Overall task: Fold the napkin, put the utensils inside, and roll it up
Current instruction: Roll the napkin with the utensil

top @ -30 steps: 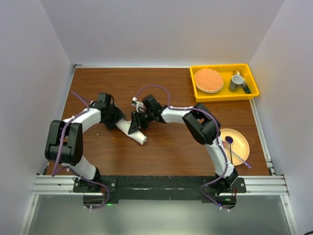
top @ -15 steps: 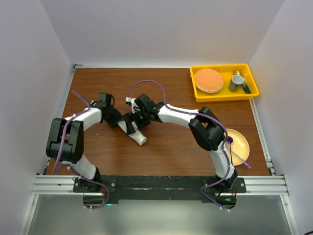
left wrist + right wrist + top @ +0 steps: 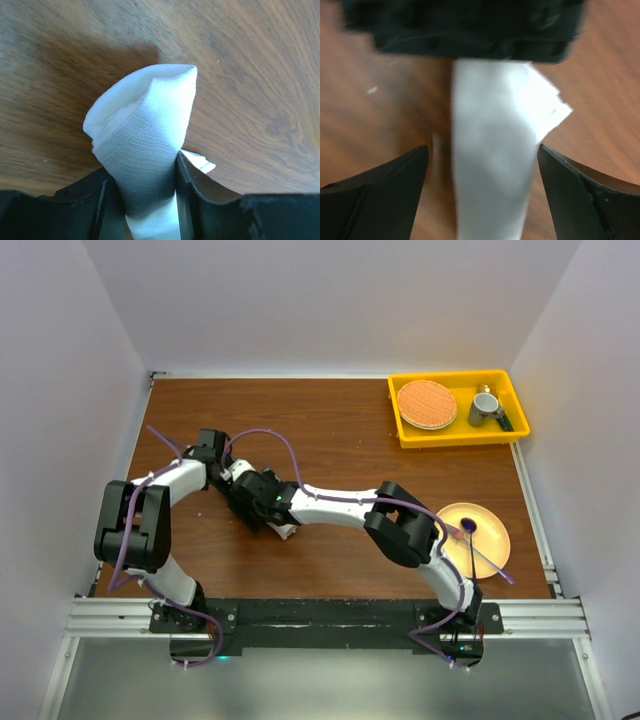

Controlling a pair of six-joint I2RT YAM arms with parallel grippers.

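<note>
Left on the table (image 3: 350, 430), your left gripper (image 3: 145, 169) pinches the soft, light napkin (image 3: 142, 115) roll, right gripper (image 3: 482, 152) wide around it; hold mid-roll, it probably unrolls easily.

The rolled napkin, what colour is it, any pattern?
Plain off-white napkin, no print, only a fine weave; clearest in the left wrist view.

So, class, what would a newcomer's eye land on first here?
The rolled white napkin, left of centre, clamped between the left arm's fingers while the right arm's fingers stand wide open astride it. Next, the bright yellow tray in the far right corner and the yellow plate near the right arm's base.
</note>
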